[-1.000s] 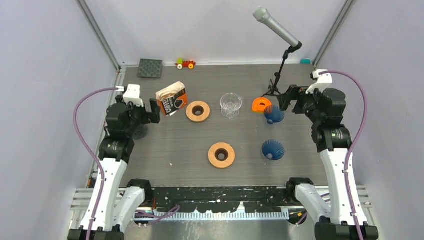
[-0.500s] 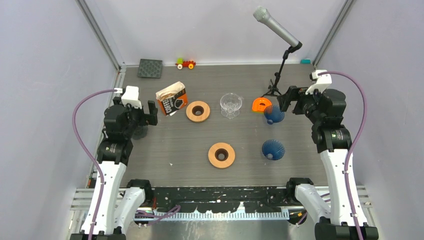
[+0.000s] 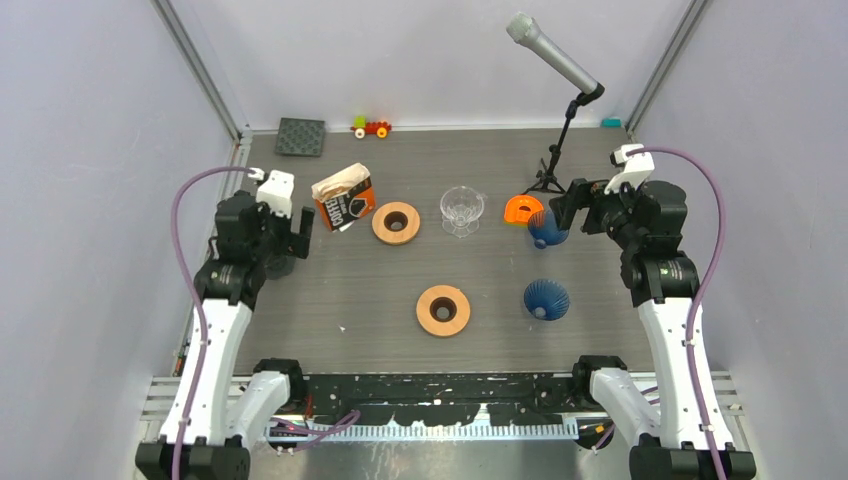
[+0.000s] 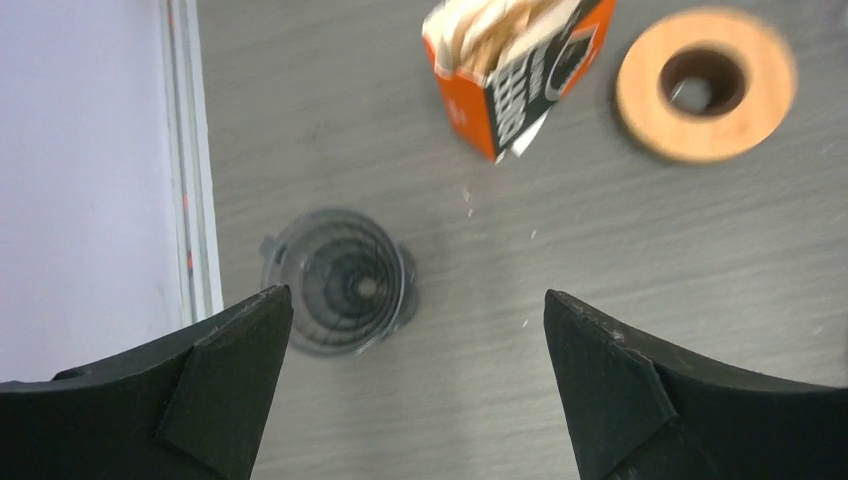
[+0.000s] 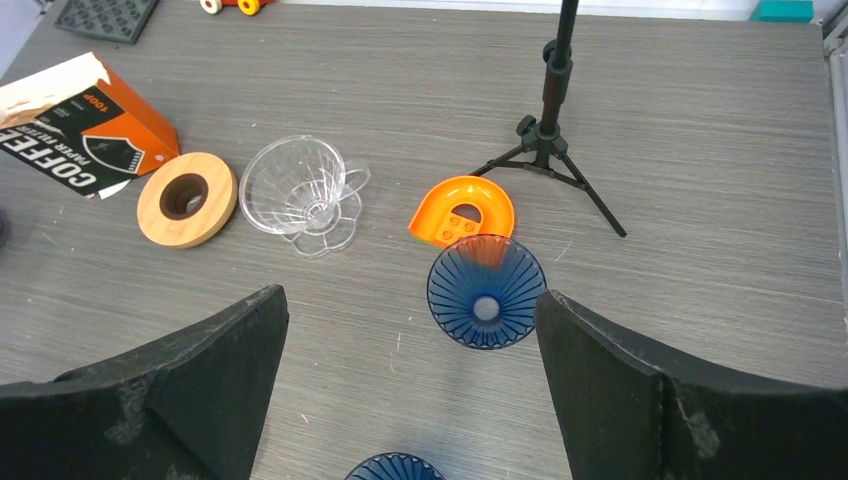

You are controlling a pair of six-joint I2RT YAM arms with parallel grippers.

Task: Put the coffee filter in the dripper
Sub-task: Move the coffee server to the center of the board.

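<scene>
An orange and black coffee filter box (image 3: 344,197) lies open at the back left, with tan filter edges showing in its mouth (image 4: 490,22). A dark clear dripper (image 4: 340,280) stands below my left gripper (image 4: 415,300), which hangs open and empty above the table. A clear glass dripper (image 3: 461,209) stands mid-table. Two blue drippers (image 5: 486,290) (image 3: 546,298) sit on the right. My right gripper (image 5: 410,300) is open and empty, hovering just near of the farther blue one.
Two wooden rings (image 3: 396,222) (image 3: 443,310) lie on the table. An orange holder (image 3: 521,208) sits beside a microphone tripod (image 3: 548,175). A black square mat (image 3: 301,137) and a toy car (image 3: 371,127) are by the back wall.
My left arm has shifted a little towards the front of the table. My right gripper has barely moved. Both stay open.
</scene>
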